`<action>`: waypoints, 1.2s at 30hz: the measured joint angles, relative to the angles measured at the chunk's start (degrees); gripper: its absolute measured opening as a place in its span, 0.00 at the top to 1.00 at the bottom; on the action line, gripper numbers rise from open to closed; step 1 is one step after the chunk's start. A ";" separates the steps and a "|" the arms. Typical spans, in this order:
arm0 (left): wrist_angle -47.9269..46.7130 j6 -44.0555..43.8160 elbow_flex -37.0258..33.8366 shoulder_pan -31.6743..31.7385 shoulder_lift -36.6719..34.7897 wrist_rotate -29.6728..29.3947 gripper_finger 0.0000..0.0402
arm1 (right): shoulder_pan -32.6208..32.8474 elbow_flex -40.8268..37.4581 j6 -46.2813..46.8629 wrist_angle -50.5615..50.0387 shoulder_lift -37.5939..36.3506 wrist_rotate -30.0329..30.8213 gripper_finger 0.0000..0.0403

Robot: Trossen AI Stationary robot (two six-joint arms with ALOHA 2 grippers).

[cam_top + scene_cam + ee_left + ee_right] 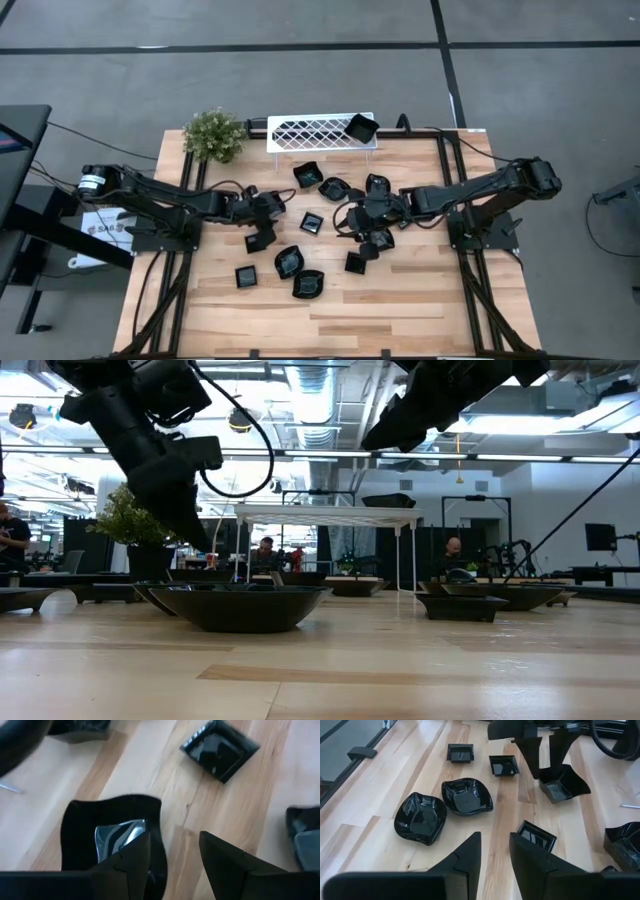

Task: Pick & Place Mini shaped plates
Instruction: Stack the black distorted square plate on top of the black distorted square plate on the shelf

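Several glossy black mini plates lie scattered on the wooden table (420, 310), square ones (504, 766) and wavy-rimmed ones (467, 796); one sits on the white lattice rack (310, 131) at its right end (360, 128). My left gripper (543, 772) points down, open, at a wavy-rimmed dish (95, 837) left of the table's middle (259, 240). One finger stands over the dish's inside and the other outside its rim. My right gripper (495, 851) hovers slightly open near the middle (352, 218), holding nothing, with a small square plate (536, 836) beside it. My left gripper comes at the wavy-rimmed dish from above, one finger (131, 862) over its hollow, the other (227, 865) outside the rim's side (159, 827) over bare wood. The dish rests on the table. I cannot tell whether either finger touches it.
A small potted plant (214, 134) stands at the far left corner beside the rack. Cables run along both arms' bases. Bare wood lies along the near edge (330, 330). People sit in the room beyond the table (452, 550).
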 joint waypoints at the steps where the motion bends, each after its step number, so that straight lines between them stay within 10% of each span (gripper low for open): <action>1: 0.02 0.53 -0.33 0.00 0.00 0.00 0.57 | 0.00 0.01 0.00 0.00 0.00 0.00 0.76; 36: 3.76 6.16 -2.63 0.00 0.64 0.79 0.57 | 0.00 0.01 -0.02 -0.17 0.02 0.00 0.76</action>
